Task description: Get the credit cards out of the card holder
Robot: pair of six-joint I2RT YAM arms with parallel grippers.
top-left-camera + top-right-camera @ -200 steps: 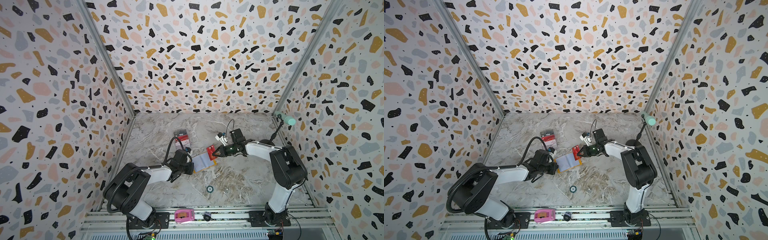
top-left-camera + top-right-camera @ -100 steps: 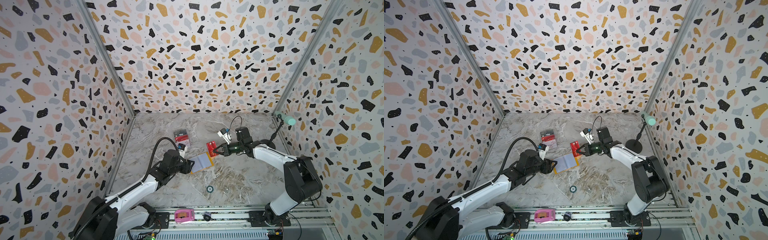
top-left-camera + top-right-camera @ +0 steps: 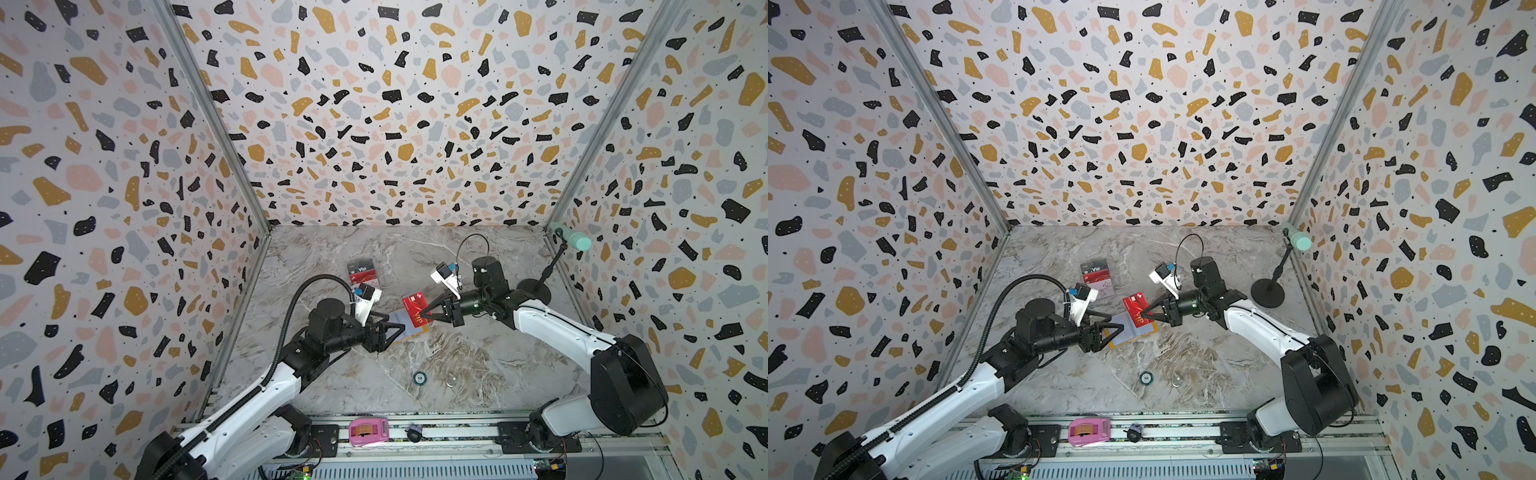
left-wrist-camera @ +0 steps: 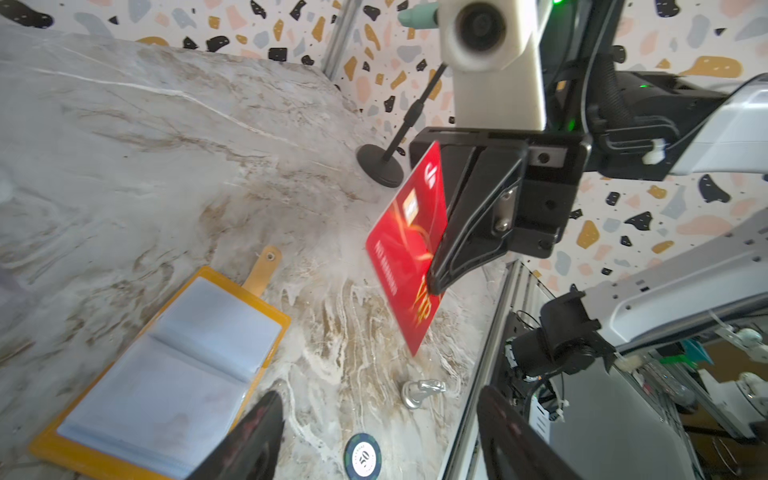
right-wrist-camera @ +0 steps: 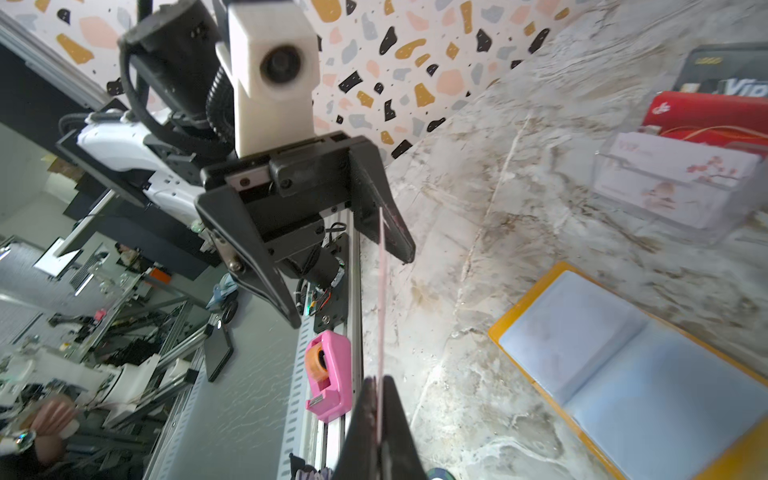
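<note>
The mustard-yellow card holder (image 3: 415,329) (image 3: 1144,331) lies open on the marble table, and its clear sleeves (image 4: 174,365) (image 5: 648,365) look empty. My right gripper (image 3: 420,314) (image 3: 1142,314) (image 5: 379,382) is shut on a red credit card (image 3: 412,307) (image 3: 1133,308) (image 4: 407,249) and holds it in the air just above the holder's right edge. The right wrist view shows that card edge-on. My left gripper (image 3: 395,336) (image 3: 1115,334) (image 4: 379,392) is open and holds nothing, just left of the holder. Black "Vip" (image 3: 360,266) (image 5: 739,85), red (image 5: 706,114) and white (image 5: 673,183) cards stand in a clear stand.
The clear acrylic stand (image 3: 362,274) (image 3: 1097,272) sits behind the holder. A poker chip (image 3: 420,377) (image 4: 363,457) and a small metal piece (image 3: 451,379) (image 4: 419,392) lie in front. A microphone stand (image 3: 536,286) (image 3: 1266,293) rises at right. On the front rail is a pink tape dispenser (image 3: 368,432) (image 5: 328,374).
My left gripper has opened and pulled back from the card holder. The right gripper has lifted the red card up, still above the holder's right edge.
</note>
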